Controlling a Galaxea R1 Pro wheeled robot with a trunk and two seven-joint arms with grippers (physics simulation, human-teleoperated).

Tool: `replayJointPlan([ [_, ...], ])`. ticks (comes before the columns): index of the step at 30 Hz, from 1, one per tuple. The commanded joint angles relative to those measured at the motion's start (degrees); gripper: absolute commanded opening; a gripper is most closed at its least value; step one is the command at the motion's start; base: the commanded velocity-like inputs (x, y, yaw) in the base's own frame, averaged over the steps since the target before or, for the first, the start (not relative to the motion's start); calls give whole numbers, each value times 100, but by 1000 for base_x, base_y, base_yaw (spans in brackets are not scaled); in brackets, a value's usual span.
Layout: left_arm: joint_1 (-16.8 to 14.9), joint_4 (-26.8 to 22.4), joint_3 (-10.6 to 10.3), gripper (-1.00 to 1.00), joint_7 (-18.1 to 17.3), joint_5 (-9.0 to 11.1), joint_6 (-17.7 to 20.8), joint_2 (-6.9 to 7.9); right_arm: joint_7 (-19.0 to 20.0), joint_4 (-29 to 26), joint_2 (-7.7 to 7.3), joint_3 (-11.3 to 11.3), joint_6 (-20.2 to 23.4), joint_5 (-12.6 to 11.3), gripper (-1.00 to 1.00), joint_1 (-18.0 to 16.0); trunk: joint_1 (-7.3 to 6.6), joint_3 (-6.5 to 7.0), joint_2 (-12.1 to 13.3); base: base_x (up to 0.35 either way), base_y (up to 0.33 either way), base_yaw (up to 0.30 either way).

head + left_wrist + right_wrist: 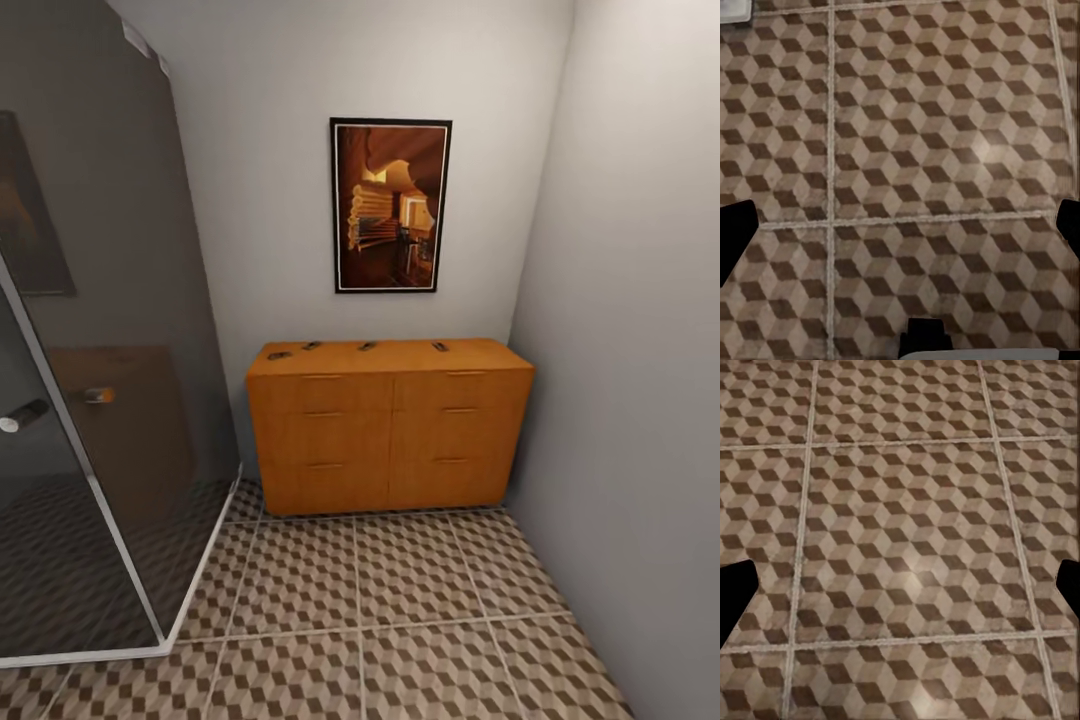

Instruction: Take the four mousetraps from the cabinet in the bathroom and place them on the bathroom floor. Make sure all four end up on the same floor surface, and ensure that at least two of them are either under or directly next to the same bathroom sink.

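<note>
Four mousetraps [367, 346] sit atop cabinet [390, 430], frame center. I see both grippers, left [900, 229] & right [900, 589], spread wide over bathroom floor [400, 610], pinching nothing.

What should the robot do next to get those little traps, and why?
Probably roll closer to the cabinet. The four mousetraps lie on its top against the far wall, with tiled floor between. Both wrist views show bare tiles with fingers spread wide and empty, so nothing is within reach yet.

cabinet [390, 430] top — four mousetraps [367, 346] | stands on bathroom floor [400, 600]
</note>
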Motion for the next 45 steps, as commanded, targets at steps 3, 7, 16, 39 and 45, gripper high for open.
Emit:
replayJointPlan([
  [3,2,-7,3,100,2,10,-9,0,-8,5,-1,11,-17,4,100,-4,2,-5,-2,241,-203,0],
  [7,2,-7,3,100,2,10,-9,0,-8,6,-1,10,-17,4,100,-4,2,-5,-2,248,-182,0],
  [16,2,-7,3,100,2,10,-9,0,-9,6,-1,11,-17,4,100,-4,2,-5,-2,257,-137,0],
  [39,2,115,13,100,2,9,-9,7,-8,6,-1,11,-17,4,100,-4,2,-5,-2,241,-49,0],
  [45,2,116,12,100,2,3,-9,8,-8,7,-1,11,-17,4,100,-4,2,-5,-2,33,0,0],
])
